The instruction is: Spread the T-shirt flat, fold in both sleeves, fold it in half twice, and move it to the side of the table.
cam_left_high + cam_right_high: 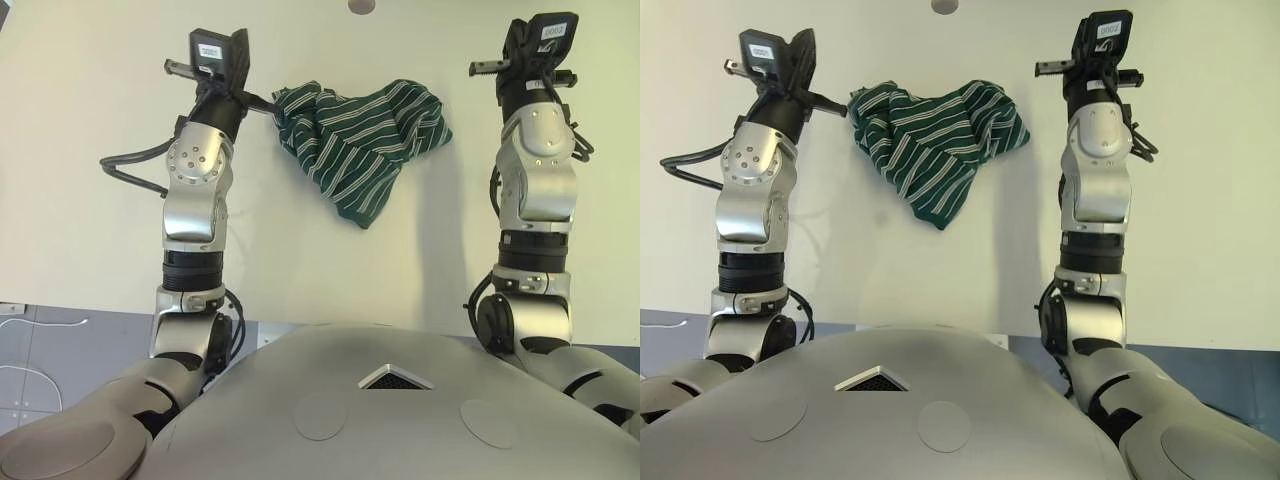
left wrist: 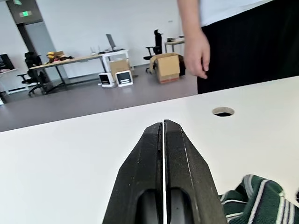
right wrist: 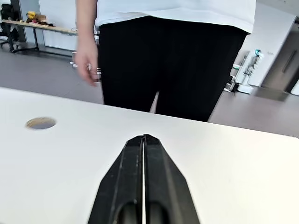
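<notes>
The T-shirt (image 1: pixel 358 140), dark green with thin white stripes, lies crumpled in a heap on the white table (image 1: pixel 90 240), toward its far side. My left gripper (image 2: pixel 163 125) is shut with nothing in it. It hovers just left of the heap, and the shirt's edge (image 2: pixel 254 200) lies beside its fingers. My left gripper (image 1: pixel 238 48) points away from me, over the table. To the right of the shirt and clear of it, my right gripper (image 3: pixel 144 136) is also shut and empty, with bare table under it.
A round cable hole (image 1: pixel 361 5) sits in the table beyond the shirt. The table's near edge (image 1: pixel 330 322) runs beneath my arms, close to my body. Bare tabletop lies left, right and on the near side of the heap.
</notes>
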Controlling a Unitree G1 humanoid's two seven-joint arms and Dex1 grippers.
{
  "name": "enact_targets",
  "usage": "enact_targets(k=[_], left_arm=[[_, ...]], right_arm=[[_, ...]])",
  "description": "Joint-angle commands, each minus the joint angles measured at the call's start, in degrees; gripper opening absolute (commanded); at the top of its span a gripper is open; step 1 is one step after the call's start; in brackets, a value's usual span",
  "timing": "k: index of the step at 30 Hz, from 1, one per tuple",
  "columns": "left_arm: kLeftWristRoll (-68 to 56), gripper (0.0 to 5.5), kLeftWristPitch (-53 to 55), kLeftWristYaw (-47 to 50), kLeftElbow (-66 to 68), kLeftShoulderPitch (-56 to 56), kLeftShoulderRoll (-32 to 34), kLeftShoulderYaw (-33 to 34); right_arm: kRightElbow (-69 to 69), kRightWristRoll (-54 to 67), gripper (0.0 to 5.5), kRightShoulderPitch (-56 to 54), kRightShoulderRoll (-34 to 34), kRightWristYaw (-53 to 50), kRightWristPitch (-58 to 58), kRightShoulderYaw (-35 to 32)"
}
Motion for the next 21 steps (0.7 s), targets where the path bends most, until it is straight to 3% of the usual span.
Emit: enact_targets(k=[1,6,9,11,14,21], left_arm=[[-0.3,0.52,3.7,-11.1,-5.6,1.3,7.3,-5.2],[1.0,1.37,6.2,-20.2,-10.4,0.8,13.9,-10.4],[1.8,1.91,6.5,-26.5,-14.0,1.5,19.7,-12.9],[3.1,1.91,6.4,-30.6,-16.2,0.6,23.1,-15.4],[6.9,1.91,-0.9,-41.9,-14.2,-9.9,26.9,-22.2],[18.8,1.91,-13.1,-51.4,1.6,-20.2,26.1,-34.9]], right_arm=[[-6.7,-0.5,0.0,5.7,-9.3,14.5,-4.0,6.6],[-12.6,3.6,0.9,13.7,-30.0,42.3,-8.7,9.2],[-15.5,3.8,1.48,15.8,-34.9,49.0,-7.8,11.4],[-16.4,2.4,1.48,14.7,-32.9,47.7,-7.3,13.4],[-12.2,-1.6,1.48,11.9,-26.0,39.0,-6.2,15.2],[-7.8,-5.2,1.48,10.4,-18.4,30.3,-6.0,16.5]])
